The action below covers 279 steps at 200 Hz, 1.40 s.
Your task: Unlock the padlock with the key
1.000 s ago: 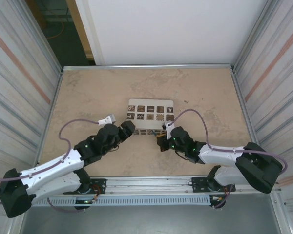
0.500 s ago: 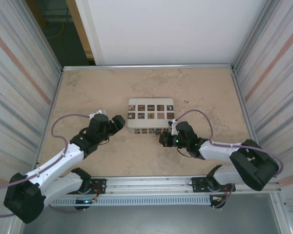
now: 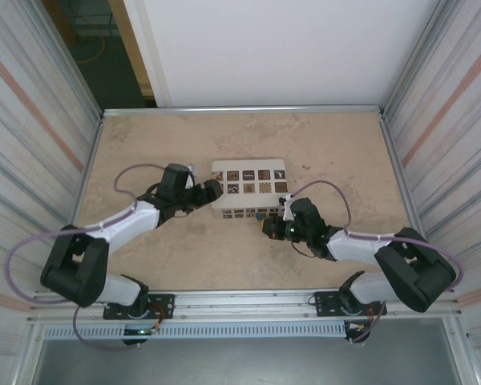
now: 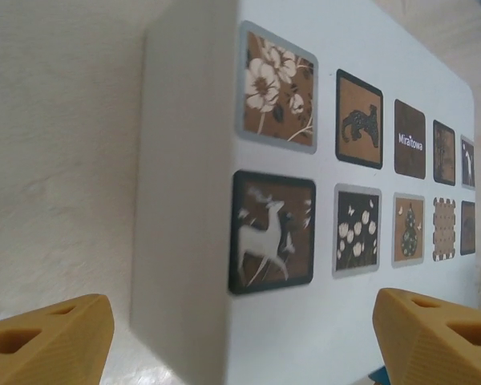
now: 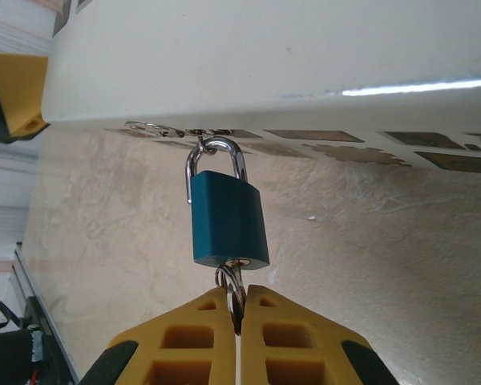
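Jaws of the right gripper (image 5: pixel 239 298) press together on the key (image 5: pixel 237 309), a slim dark metal sliver on a wire ring, its blade apparently seated in the underside of the padlock (image 5: pixel 228 220); those of the left gripper (image 3: pixel 205 194) stand wide apart at the left end of the white box (image 4: pixel 184 160), contact unclear; that arm has swung down from the near side within the last second, so bracing the box looks in hand, the turn next; the padlock is blocky matte teal, its polished shackle (image 5: pixel 216 152) caught at the front of the glossy, brown-tiled box, over a mottled beige tabletop (image 5: pixel 104 208).
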### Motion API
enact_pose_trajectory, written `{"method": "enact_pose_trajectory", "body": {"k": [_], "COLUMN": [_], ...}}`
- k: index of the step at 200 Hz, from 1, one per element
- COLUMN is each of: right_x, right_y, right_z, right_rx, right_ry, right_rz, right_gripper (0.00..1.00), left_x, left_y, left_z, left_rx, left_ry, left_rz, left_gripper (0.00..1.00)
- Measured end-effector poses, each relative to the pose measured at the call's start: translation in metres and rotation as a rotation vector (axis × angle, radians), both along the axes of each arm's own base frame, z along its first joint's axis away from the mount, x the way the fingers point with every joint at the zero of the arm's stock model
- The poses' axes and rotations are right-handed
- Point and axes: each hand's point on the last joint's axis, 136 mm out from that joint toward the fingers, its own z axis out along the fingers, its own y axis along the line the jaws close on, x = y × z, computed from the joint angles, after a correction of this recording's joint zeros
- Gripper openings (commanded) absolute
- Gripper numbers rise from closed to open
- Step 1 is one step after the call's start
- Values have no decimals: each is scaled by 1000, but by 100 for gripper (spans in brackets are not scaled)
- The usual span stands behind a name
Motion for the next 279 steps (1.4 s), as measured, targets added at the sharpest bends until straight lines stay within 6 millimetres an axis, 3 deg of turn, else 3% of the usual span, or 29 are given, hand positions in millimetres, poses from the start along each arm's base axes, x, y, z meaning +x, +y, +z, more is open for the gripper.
{"method": "enact_pose_trajectory", "body": {"k": [57, 141, 198, 242, 279], "right_x": [2, 2, 4, 10, 29], "right_y": [-11, -33, -32, -29, -25], "right_z": [-11, -22, 5, 20, 35], "right_rx": [-27, -75, -36, -4, 13], "right_ry": [49, 114, 14, -63, -152], "right_rz": [-39, -91, -31, 12, 28], "right_gripper": [17, 33, 58, 65, 66], "left_x": [11, 15, 2, -14, -30], "left_y": [-8, -13, -10, -12, -12], "left_z": [-25, -26, -28, -28, -28], "left_rx": [28, -6, -28, -43, -47], "left_ry": [51, 30, 17, 17, 21], "left_rz": [-35, -52, -42, -37, -31], "left_gripper": [84, 80, 79, 79, 79]}}
